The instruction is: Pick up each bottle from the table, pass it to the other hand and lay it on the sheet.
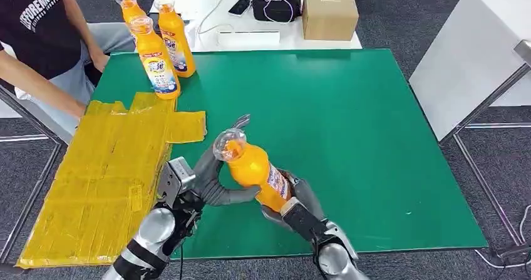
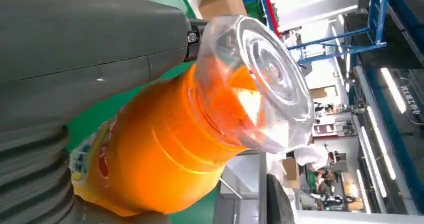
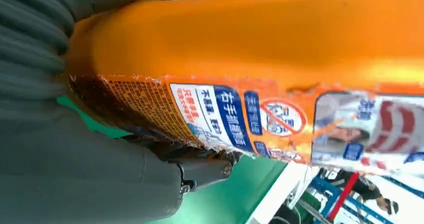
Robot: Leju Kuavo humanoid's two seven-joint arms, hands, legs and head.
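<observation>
An orange bottle [image 1: 253, 170] with a clear plastic cap is held tilted above the near part of the green table [image 1: 350, 136], its cap end pointing up and toward the robot's left and its base low on the right. The right hand [image 1: 289, 206] grips the lower, labelled part of the body; the right wrist view shows the label [image 3: 280, 121] pressed close against that hand's grey thumb [image 3: 100, 179]. The left hand [image 1: 216, 173] is open around the bottle's upper part just under the cap, with its thumb reaching across the orange body, so only the right hand grips the bottle, though from the left wrist view, where the thumb [image 2: 95, 38] lies along the neck beside the cap [image 2: 260, 83], it is hard to say whether the left fingers touch it. The bottle is opaque orange; through the clear cap an orange nozzle shows. To the robot's left a yellow sheet [image 1: 106, 173] lies partly on the table and over its edge. At the far left corner three more orange bottles [image 1: 159, 54] stand upright, close together, each with a clear cap. A person [image 1: 44, 36] in a dark shirt sits beside that corner. Beyond the green table a white table carries a cardboard box [image 1: 330, 12] and a black bag [image 1: 275, 0].
</observation>
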